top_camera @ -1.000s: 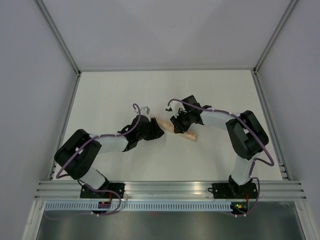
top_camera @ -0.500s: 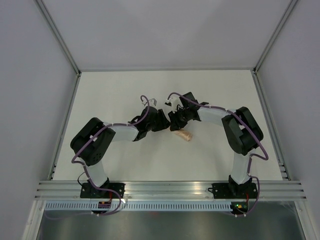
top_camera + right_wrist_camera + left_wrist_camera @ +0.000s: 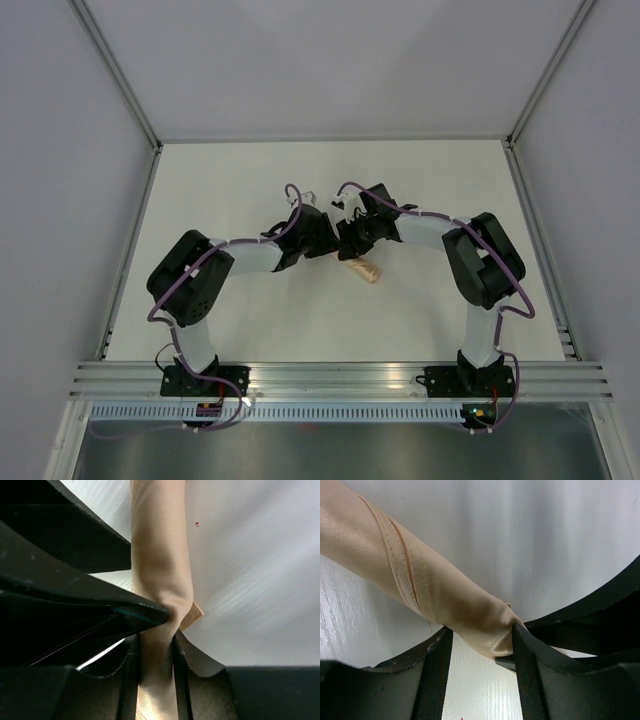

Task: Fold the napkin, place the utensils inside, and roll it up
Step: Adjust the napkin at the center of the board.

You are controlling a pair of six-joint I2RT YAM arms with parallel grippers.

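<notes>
A: Where's the napkin?
B: Rolled into a tube, at the middle of the white table.
A: The grippers?
B: Left gripper is part open at one end; right gripper pinches the roll beside it, both pressed into the cloth.

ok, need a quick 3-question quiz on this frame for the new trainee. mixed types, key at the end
1. True or false: the napkin lies flat and unfolded on the table.
2. Look at the left gripper and the right gripper. Which is clamped on the napkin? A) left only B) right only C) both D) neither
3. Short answer: in the left wrist view, what runs slantwise across the napkin?

Key
1. False. It is rolled into a tight tube.
2. B. Only the right wrist view shows the roll pinched between that gripper's own fingers.
3. A stitched hem.
</notes>
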